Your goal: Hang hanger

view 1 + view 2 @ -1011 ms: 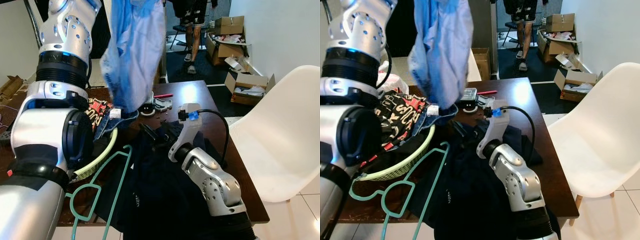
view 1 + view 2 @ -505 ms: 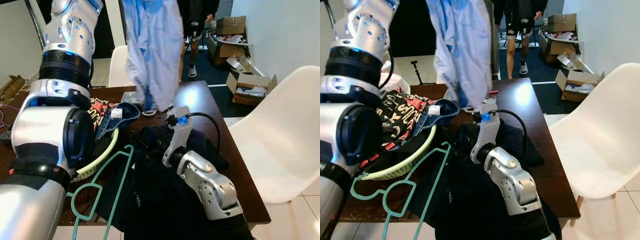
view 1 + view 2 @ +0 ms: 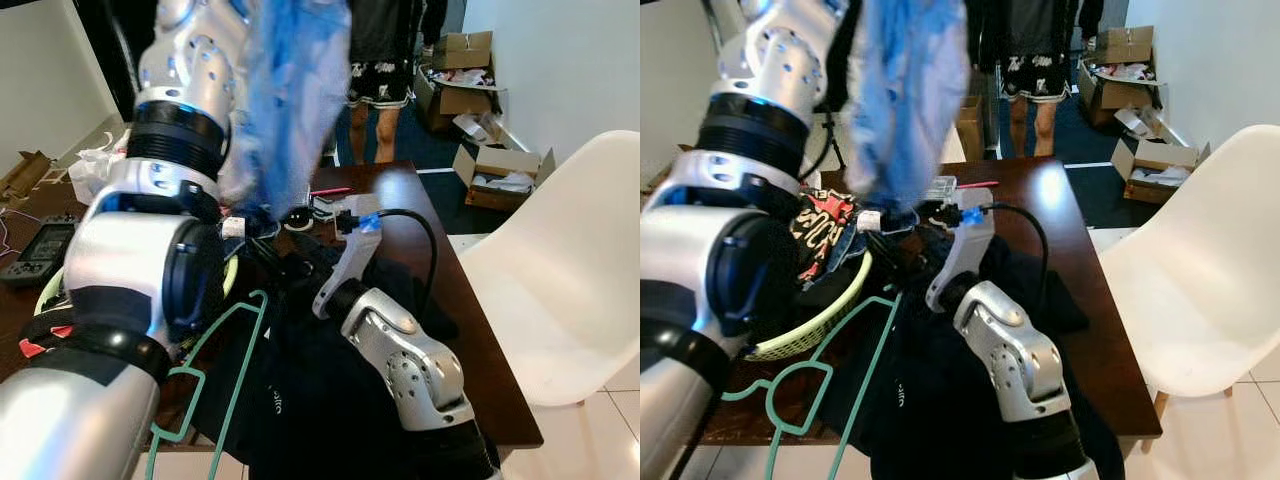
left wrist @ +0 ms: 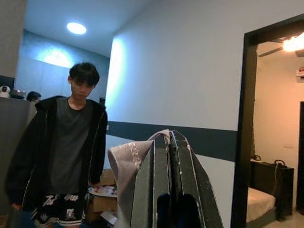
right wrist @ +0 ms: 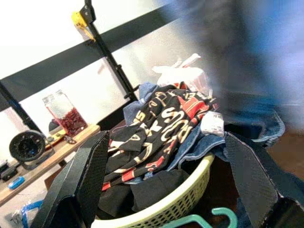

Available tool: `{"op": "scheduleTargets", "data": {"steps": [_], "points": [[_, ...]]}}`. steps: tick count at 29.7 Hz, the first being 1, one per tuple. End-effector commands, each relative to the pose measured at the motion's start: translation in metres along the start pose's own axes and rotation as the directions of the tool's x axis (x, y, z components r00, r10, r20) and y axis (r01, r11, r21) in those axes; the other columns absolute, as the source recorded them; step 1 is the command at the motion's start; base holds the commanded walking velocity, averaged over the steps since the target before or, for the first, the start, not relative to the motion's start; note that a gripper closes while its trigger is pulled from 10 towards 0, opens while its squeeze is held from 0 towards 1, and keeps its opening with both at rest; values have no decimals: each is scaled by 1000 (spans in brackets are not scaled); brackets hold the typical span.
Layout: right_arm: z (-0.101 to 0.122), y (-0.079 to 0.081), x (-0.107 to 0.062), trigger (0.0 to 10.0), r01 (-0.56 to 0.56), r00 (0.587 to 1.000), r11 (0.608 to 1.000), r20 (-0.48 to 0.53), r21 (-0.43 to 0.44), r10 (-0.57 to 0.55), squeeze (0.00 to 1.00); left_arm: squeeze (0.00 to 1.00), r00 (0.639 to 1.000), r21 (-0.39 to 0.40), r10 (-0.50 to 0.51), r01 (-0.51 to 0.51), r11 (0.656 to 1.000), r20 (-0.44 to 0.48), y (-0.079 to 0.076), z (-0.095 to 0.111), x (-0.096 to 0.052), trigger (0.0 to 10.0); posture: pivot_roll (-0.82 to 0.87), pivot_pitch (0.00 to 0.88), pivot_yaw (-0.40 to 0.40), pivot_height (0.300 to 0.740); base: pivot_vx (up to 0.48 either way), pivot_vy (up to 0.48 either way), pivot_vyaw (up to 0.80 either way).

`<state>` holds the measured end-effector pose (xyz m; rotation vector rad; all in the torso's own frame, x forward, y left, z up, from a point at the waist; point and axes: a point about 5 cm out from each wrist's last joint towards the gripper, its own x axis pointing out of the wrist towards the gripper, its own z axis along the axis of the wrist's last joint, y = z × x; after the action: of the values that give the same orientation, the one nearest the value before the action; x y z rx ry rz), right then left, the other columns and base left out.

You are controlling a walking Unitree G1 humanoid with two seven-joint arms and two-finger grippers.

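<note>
Right now your left gripper [image 4: 171, 142] is raised high at the top centre of the head frames, jaws pressed together on a blue garment [image 3: 290, 100] that hangs down over the back of the dark wood counter [image 3: 1080, 240]; in the left wrist cam a fold of pale fabric is pinched betw. the black fingers [image 4: 183, 180]. The teal hanger [image 3: 225, 370] lies flat near the counter's front edge, lower left of the frame, partly on a black garment [image 3: 940, 400] spread across the counter's front; neither gripper touches it. Your right arm reaches fwd over that black garment, centre frame. Right gripper [image 5: 166, 185] has its jaws wide apart w/ nothing betw. them, facing a yellow-green laundry basket [image 5: 161, 209] full of clothes, incl. a black-and-red printed piece [image 5: 156, 123] and denim w/ a white tag [image 5: 212, 124]. The basket sits left of centre on the counter, just behind the hanger's hook. A white chair [image 3: 560, 290] stands at right, beside the counter. A person [image 4: 66, 156] in dark jacket and patterned shorts stands in the background, top centre, w/ cardboard boxes [image 3: 480, 165] on the floor at upper right.
</note>
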<state>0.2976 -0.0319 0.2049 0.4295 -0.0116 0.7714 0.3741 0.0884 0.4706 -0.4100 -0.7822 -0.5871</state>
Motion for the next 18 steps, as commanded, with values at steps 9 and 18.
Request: {"op": "scheduleTargets", "data": {"steps": [9, 18], "points": [[9, -10, 5, 10000, 101, 992, 993, 69, 59, -105, 0, 0, 1000, -44, -16, 16, 999, 8, -8, -5, 0, 0, -26, 0, 108, 740, 0, 0, 0], [3, -47, -2, 10000, 361, 933, 930, 7, -67, -361, 0, 0, 997, -128, -68, 70, 989, 23, -30, -8, 4, 0, -21, 0, 113, 740, 0, 0, 0]]}}
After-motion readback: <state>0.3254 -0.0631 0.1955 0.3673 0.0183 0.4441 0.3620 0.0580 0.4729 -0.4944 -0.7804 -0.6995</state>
